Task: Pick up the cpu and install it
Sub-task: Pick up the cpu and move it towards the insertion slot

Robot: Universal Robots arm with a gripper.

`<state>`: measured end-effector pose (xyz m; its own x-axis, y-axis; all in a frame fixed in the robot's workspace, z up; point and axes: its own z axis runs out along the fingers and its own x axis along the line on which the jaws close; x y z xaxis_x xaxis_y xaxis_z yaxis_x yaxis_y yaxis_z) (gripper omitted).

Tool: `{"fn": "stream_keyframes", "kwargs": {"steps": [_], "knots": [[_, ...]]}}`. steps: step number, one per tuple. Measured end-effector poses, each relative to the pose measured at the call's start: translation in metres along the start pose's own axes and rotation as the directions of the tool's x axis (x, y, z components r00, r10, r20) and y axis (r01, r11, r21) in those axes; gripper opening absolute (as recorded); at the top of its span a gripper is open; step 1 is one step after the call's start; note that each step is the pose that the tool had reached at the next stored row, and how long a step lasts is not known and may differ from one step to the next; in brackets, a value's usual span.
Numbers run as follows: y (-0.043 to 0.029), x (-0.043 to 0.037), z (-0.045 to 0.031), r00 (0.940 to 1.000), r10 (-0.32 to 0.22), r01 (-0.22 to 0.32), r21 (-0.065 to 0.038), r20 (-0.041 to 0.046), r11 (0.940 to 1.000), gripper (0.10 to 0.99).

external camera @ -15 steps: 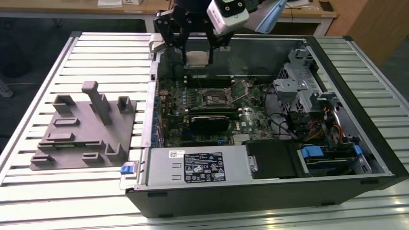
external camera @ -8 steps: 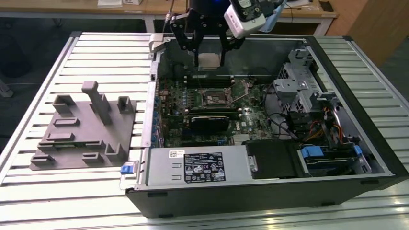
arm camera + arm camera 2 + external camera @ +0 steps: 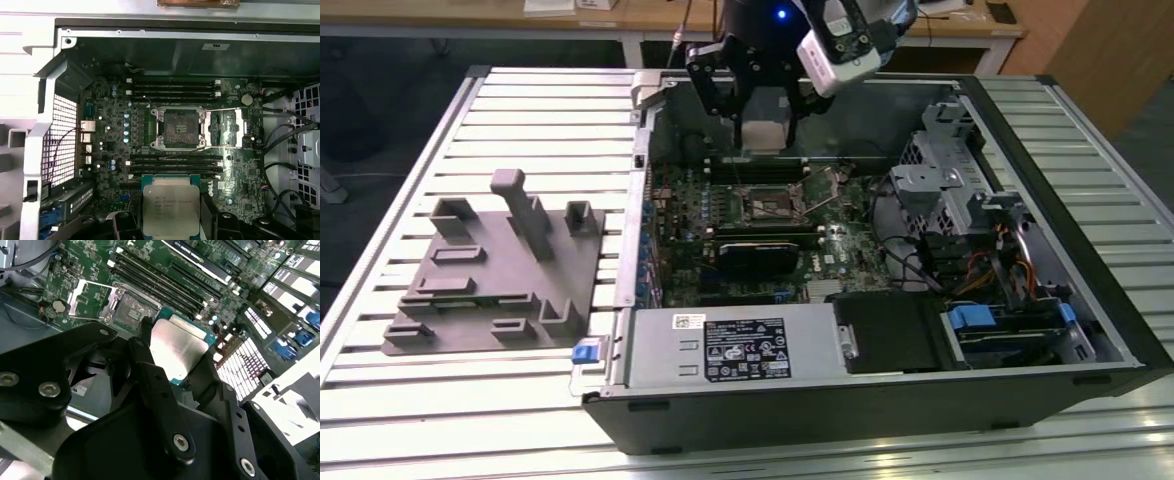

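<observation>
Slatted metal desk (image 3: pixel 520 100) carries an open computer case (image 3: pixel 881 400), lying on its side. The hand (image 3: pixel 767 140) hangs above the far end of the case, closed on the cpu (image 3: pixel 171 210), which it grips by two opposite edges with the silvery top turned toward the first wrist view. In the exterior view the empty socket (image 3: pixel 774 205) lies at about 6 o'clock from the hand, lower down on the green board and well apart from the chip. In the first wrist view the chip's edges seem to run square with the socket frame. A grey tray (image 3: pixel 467 300) sits on the desk at about 8 o'clock, outside the case.
</observation>
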<state>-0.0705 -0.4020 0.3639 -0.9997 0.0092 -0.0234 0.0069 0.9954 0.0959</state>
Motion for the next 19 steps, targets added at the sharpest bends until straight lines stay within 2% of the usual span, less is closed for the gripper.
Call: {"fn": "stream_keyframes", "kwargs": {"steps": [9, 19], "knots": [[0.0007, -0.0067, 0.0157, 1.0, 0.0, 0.0, 0.0, 0.0, 1.0, 0.545], [0.0065, -0.0156, 0.0292, 1.0, 0.0, 0.0, 0.0, 0.0, 1.0, 0.545]]}}
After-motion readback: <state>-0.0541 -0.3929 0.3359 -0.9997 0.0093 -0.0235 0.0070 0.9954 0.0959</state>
